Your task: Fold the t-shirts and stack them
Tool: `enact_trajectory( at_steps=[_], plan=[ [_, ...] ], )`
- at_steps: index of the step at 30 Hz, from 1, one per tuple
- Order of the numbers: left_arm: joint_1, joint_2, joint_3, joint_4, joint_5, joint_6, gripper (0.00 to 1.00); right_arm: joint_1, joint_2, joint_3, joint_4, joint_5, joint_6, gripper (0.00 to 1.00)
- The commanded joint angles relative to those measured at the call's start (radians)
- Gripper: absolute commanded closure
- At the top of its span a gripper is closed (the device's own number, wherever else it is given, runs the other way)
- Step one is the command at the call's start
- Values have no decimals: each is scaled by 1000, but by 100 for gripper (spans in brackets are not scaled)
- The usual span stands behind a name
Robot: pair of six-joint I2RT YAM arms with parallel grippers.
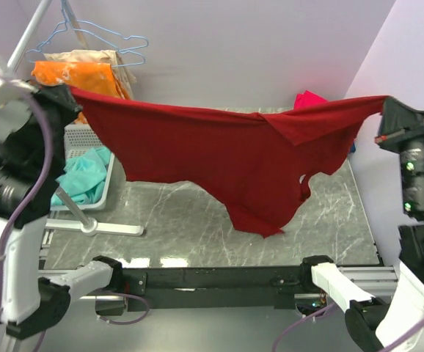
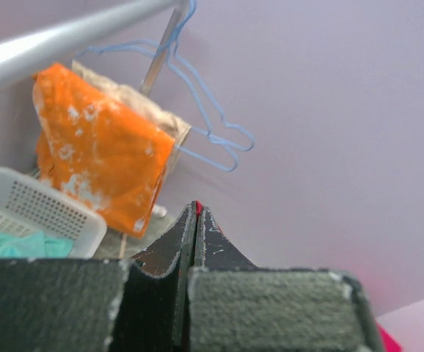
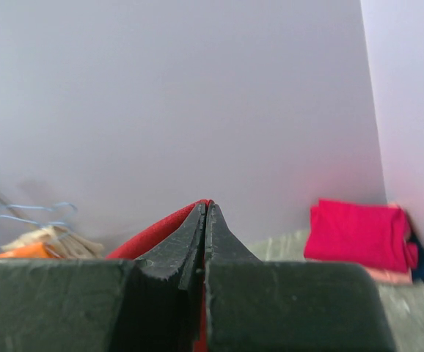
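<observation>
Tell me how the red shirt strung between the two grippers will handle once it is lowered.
Probably very floppy: the red shirt sags to a hanging point between the left gripper and right gripper. Likely light, since two small pinches carry it. It may well land creased on the table, since folds show across it.

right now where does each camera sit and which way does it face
top external: above and behind the arm bases, facing down over the table; left gripper and right gripper show, stretching the maroon t-shirt.
left wrist: on the left arm, facing along its shut fingers to the orange cloth and basket.
right wrist: on the right arm, facing along its shut fingers to the folded pink t-shirt.
shared: both wrist views show the maroon t-shirt pinched.
</observation>
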Motion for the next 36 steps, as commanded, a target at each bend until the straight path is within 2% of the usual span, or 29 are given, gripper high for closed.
enact_trajectory(
  at_steps=[1,3,6,12,18,23,28,36],
  plan=[
    [3,-44,-18,57,24,24,99,3,-22,81,78,-47,-52,100],
    [3,-51,-27,79,45,32,99,3,-21,101,91,-67,-52,100],
    [3,-8,43,48,44,29,99,3,5,153,83,-80,-49,100],
    [3,0,68,52,76,29,99,1,-20,157,94,-111,-34,100],
    [3,-115,20,50,84,41,99,3,-129,157,56,-140,-23,100],
    [3,-276,-89,97,67,41,99,3,-195,176,31,-173,-17,100],
    [3,-319,-66,105,61,43,99,3,-220,193,57,-198,-6,100],
    [3,-201,-40,159,53,63,99,3,-159,126,158,-205,-8,100]
  ],
)
